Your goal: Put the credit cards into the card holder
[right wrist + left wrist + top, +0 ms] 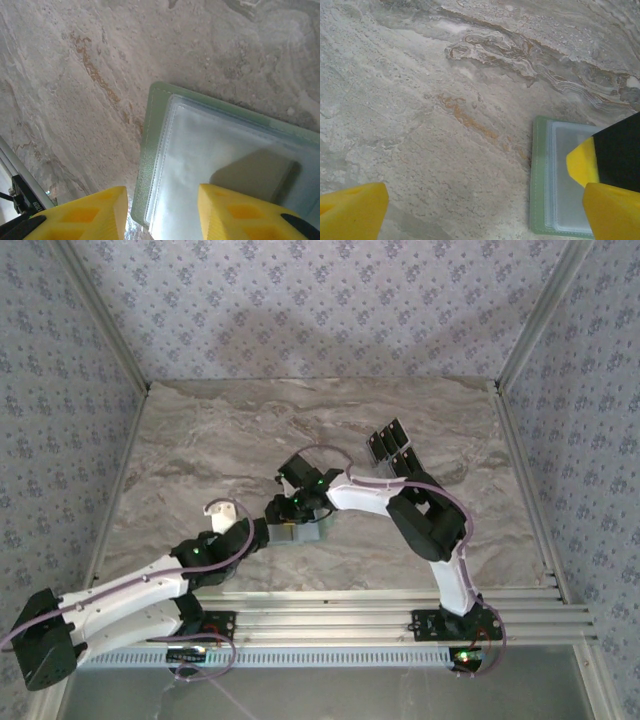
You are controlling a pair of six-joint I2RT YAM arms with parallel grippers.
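Your left claw (pixel 482 212) is wide open and empty; your half-open, empty right claw (pixel 160 212) hangs over the card holder (pixel 225 140), toward six o'clock on the surface (pixel 200 440).

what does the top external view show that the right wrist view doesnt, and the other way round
Top external adds: the left arm and right arm meeting mid-table, and the black credit cards fanned out farther back, apart from the card holder. Right wrist adds: the holder's stitched green edge and clear sleeves up close, and the right gripper open above it, one yellow finger over a sleeve. Both share: the card holder lying on the marble-patterned table.
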